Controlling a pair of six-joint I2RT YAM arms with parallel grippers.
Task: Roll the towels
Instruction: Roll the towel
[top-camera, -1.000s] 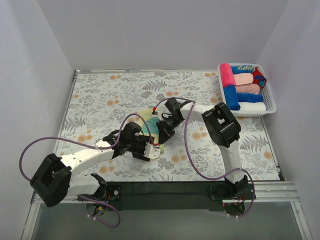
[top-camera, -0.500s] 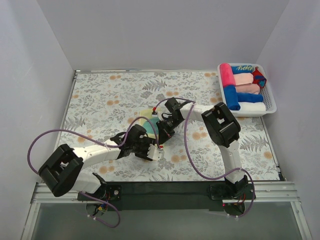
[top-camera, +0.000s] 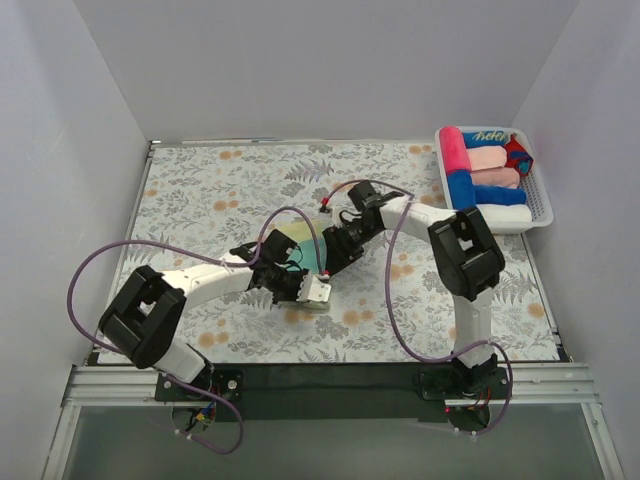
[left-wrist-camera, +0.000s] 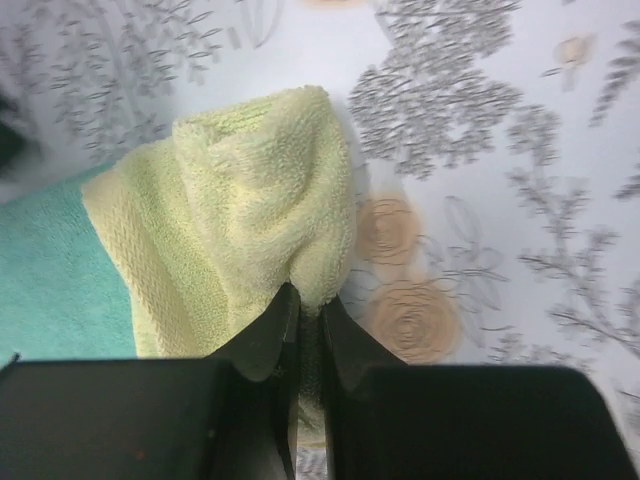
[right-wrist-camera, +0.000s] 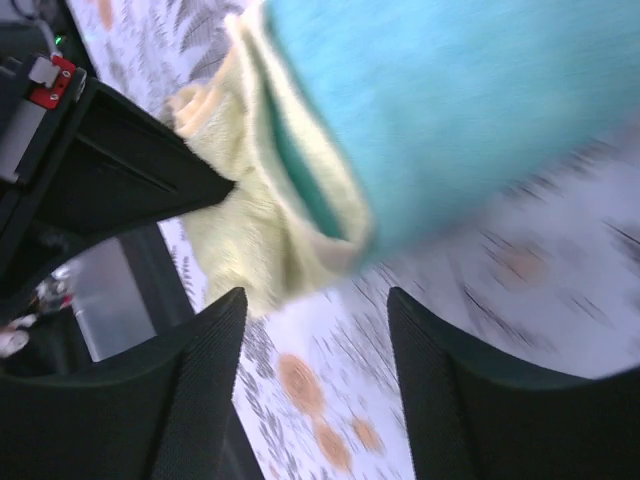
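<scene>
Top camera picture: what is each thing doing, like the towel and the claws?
Yellow towel: not rolled yet, one corner pinched up.
Left gripper: shut on the towel's corner.
Right gripper: open, next to the towel.
Basket: full of rolled towels.

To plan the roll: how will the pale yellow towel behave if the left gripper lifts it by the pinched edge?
Probably floppy: the yellow towel bunches into a fold where the left gripper pinches it. Likely light, since that small pinch seems to hold the fold up. Its looped surface should resist slipping.
</scene>
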